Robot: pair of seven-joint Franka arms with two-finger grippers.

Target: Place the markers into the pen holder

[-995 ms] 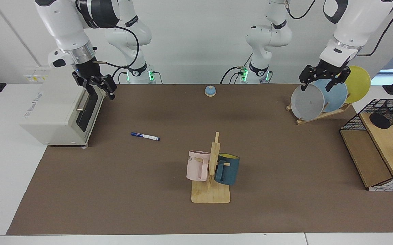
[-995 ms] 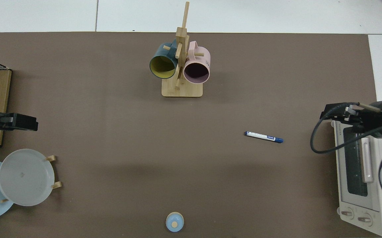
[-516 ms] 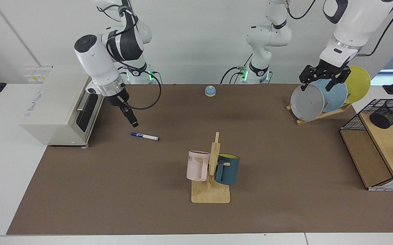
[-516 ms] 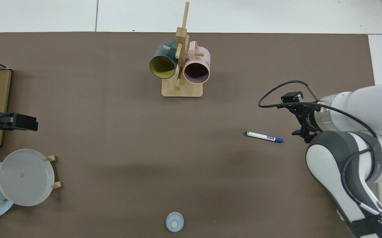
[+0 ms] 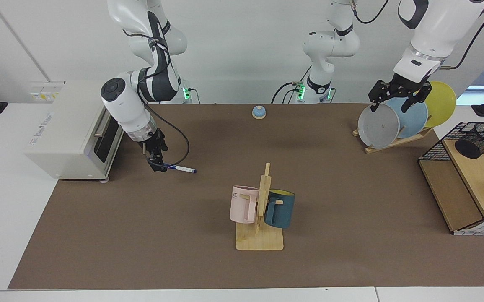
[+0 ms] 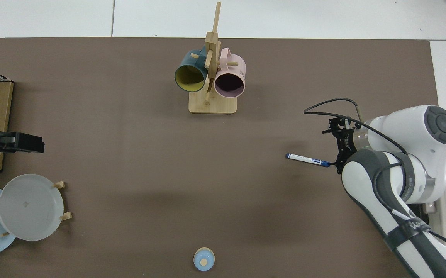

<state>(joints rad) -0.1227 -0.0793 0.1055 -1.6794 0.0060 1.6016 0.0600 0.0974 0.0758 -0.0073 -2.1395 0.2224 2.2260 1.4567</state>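
Right end effector (image 5: 156, 164) still above desk (image 5: 141, 235) level, tip at the blue-capped end of marker (image 5: 179, 168). Fingers hidden by the wrist in both views; cannot tell whether clenched or released, or whether touching the cap. In top view same end effector (image 6: 336, 164) sits just beside marker (image 6: 307, 160), arm coming in from the toaster oven (image 5: 72, 132) side.

Marker lying flat on brown mat, cap end toward the oven, white barrel pointing toward desk centre. Well apart from pen holder (image 5: 480, 139), which stands upright on the wooden shelf (image 5: 476, 180) inside the wire basket at the opposite desk end.

Left end effector (image 5: 399, 98) waiting above plate rack (image 5: 397, 140), fingers spread, holding nothing, hovering near the rim of grey plate (image 5: 378, 126). In top view left end effector (image 6: 33, 143) seen as dark block above the shelf edge.

Mug stand (image 5: 260, 239) with pink mug (image 5: 242, 204) and teal mug (image 5: 280, 208) between marker and holder. Small blue bell (image 5: 259, 112) at far desk edge.
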